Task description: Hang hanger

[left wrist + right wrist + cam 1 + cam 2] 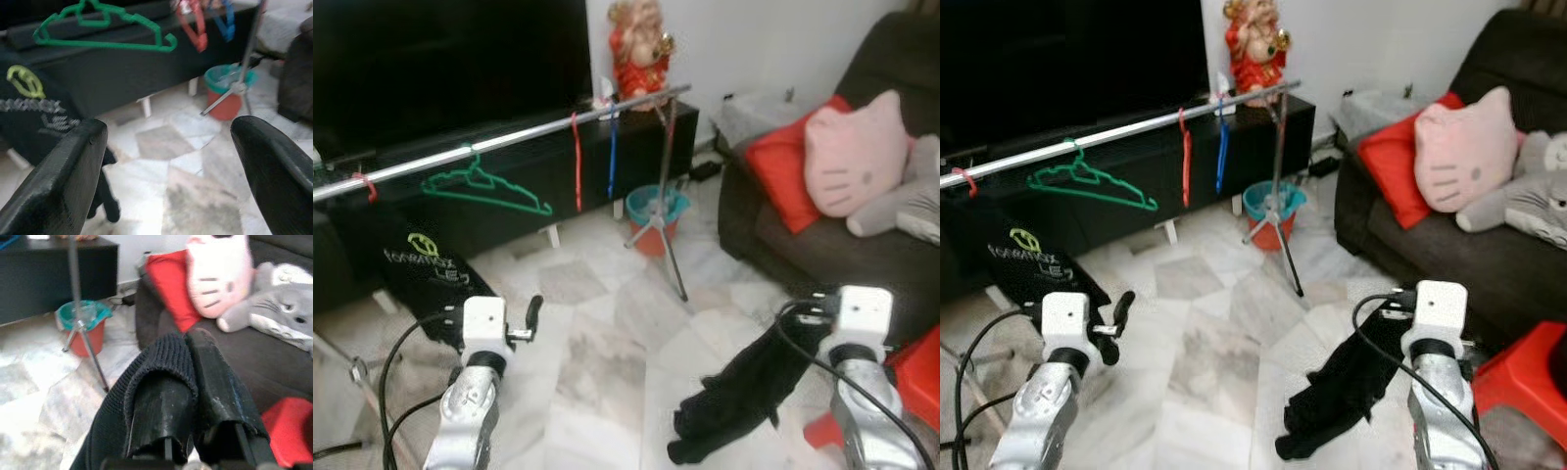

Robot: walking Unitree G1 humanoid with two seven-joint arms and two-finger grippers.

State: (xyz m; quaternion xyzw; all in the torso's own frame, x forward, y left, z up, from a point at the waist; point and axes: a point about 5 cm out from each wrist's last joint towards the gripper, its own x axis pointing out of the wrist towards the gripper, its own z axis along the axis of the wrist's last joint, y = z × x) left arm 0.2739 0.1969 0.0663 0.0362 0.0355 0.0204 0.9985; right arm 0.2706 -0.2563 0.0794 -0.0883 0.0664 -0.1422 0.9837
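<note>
A black garment point(744, 392) is pinched in the closed right claw point(188, 357); the left claw point(166, 161) is held wide open, empty. The green hanger point(484, 186) hangs ahead; the dangling cloth could be snagged.

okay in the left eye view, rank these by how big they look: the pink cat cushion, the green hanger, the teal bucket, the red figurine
1. pink cat cushion
2. green hanger, widest but thin
3. red figurine
4. teal bucket
</note>
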